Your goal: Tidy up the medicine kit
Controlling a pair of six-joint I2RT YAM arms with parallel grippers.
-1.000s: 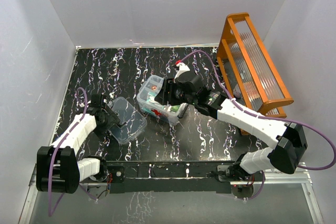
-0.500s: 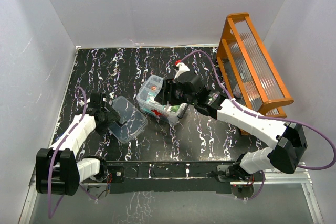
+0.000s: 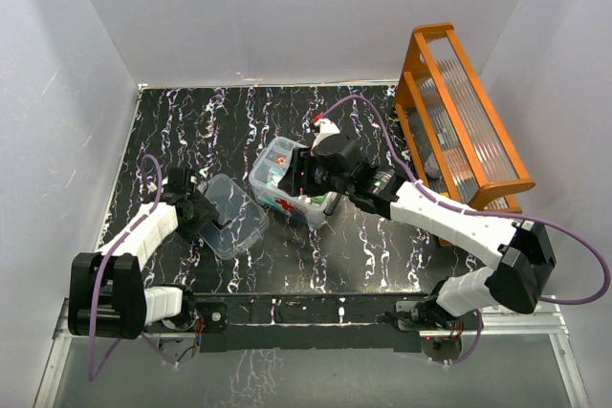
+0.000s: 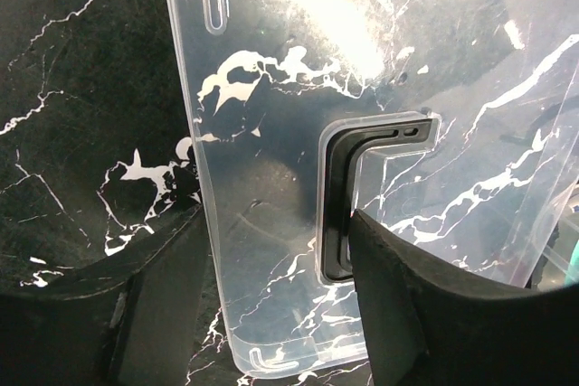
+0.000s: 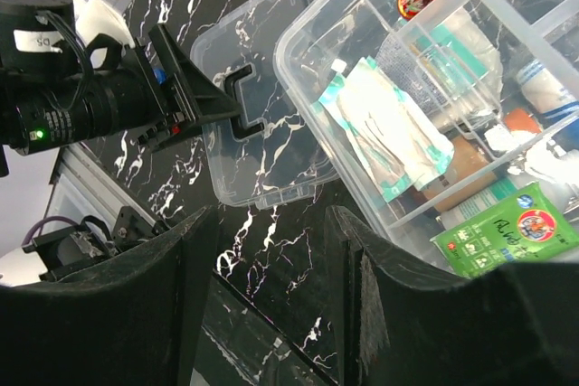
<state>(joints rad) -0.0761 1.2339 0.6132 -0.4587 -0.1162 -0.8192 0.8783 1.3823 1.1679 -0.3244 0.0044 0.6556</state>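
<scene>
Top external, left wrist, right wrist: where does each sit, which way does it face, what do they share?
Top external: above and behind the bases, looking down on the table, box, lid and orange rack; both arms show, left gripper at the lid, right gripper over the box.
Left wrist: on the left arm, looking down past its fingers at the lid's black handle.
Right wrist: on the right arm, looking past its fingers across the box toward the lid and left gripper.
Shared: all three show the lid.
</scene>
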